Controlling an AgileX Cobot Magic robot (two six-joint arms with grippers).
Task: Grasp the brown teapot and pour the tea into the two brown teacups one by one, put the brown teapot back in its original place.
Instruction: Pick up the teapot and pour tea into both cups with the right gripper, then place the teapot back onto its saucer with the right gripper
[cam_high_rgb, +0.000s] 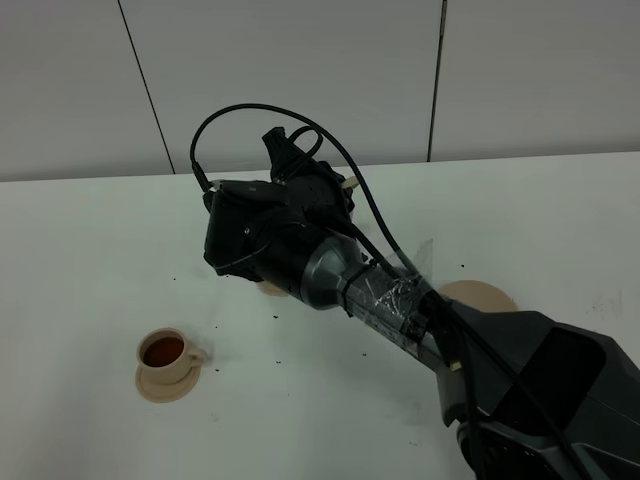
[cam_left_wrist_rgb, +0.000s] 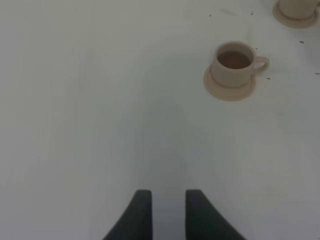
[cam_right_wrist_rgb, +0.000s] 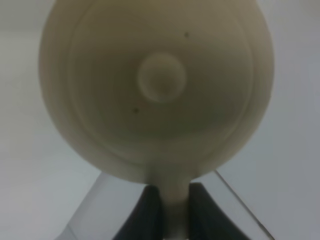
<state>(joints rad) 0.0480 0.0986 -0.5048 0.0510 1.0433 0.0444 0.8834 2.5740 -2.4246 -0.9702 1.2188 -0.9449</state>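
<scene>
The squat tan ceramic teapot (cam_right_wrist_rgb: 156, 85) hangs mid-tabletop, its thin loop handle pinched in the right tool (cam_right_wrist_rgb: 175, 210). Glazed, probably heavy and slippery, so that handle's the spot. Left tool (cam_left_wrist_rgb: 167, 212) is open and empty.

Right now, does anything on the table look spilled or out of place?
Small dark specks dot the white table around the filled teacup, like spilled tea leaves or droplets. The large saucer sits bare while the right jaws hold the teapot.
</scene>
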